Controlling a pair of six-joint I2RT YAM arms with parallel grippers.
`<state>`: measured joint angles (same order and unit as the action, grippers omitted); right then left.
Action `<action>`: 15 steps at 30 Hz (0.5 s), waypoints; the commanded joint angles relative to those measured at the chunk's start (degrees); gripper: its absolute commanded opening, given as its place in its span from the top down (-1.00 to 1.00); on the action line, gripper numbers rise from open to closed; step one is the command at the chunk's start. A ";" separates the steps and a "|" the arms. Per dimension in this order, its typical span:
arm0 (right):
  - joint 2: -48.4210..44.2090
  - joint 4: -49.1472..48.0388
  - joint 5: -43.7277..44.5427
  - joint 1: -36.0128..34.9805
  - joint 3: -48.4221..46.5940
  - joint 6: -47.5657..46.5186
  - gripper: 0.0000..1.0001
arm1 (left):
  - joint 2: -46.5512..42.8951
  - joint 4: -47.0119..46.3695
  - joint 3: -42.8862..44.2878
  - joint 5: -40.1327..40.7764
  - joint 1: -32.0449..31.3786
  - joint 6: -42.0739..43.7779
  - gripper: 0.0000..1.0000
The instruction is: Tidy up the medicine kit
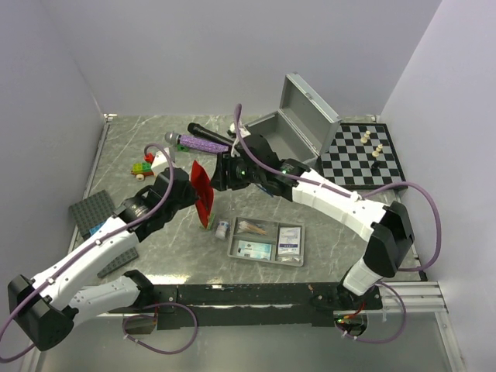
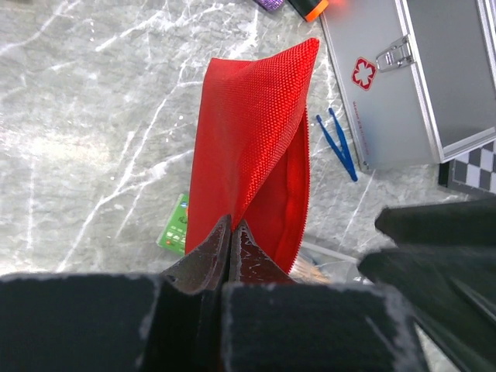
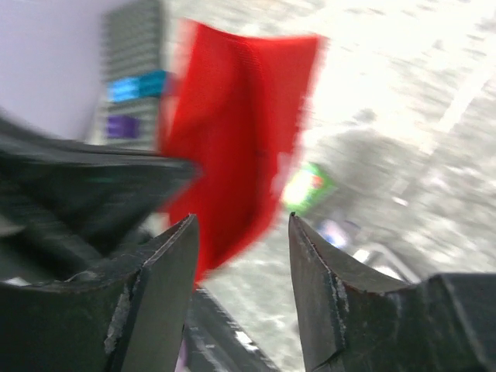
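Because the red pouch (image 1: 201, 192) is woven cloth, I judge it light, soft and floppy: a pinch on a hem will carry it, but the rest will sag. From above, it hangs clear of the bench (image 1: 341, 232), left of centre, nipped by the left hand (image 1: 191, 194). The right hand (image 1: 222, 172) is just beside it. The metal case (image 1: 291, 132) stands lid-up near the far right corner, and the divided tray (image 1: 230, 249) lies by the near edge.

In the left wrist view, the left hand (image 2: 232, 232) is pressed tight on one edge of the red pouch (image 2: 256, 139), whose zip mouth gapes along one side. Blue tweezers (image 2: 337, 143) lie against the metal case (image 2: 418, 85), and a green packet (image 2: 174, 225) lies beneath the pouch.

The right wrist view is blurred. The right hand (image 3: 240, 225) stands roughly half open, with nothing in it and the red pouch (image 3: 232, 132) ahead. A second hold probably belongs on the free lip of the zip mouth, since the coarse weave should grip well.
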<state>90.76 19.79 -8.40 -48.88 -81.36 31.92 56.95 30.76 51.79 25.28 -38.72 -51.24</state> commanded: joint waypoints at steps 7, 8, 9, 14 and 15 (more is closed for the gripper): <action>6.43 7.10 22.63 8.09 3.05 -11.26 -0.25 | -8.07 2.81 -4.23 3.29 -0.04 3.17 0.98; 7.66 7.10 23.69 8.62 3.05 -11.62 -0.27 | -8.95 2.72 -4.94 3.20 -0.04 2.91 0.99; 8.81 7.02 24.39 9.06 3.14 -11.97 -0.29 | -9.83 2.64 -5.47 3.11 -0.04 2.56 0.98; 14.69 7.54 28.26 9.42 -0.10 -13.81 -0.46 | -10.37 3.07 -6.26 2.76 0.05 2.20 0.98; 15.84 7.98 28.96 9.42 -0.90 -13.90 -0.48 | -10.37 3.34 -6.09 2.85 -0.04 2.29 0.98</action>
<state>103.68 25.98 14.72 -39.05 -78.74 20.82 47.09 34.50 45.28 26.98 -38.72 -48.97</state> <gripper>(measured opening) 0.719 0.021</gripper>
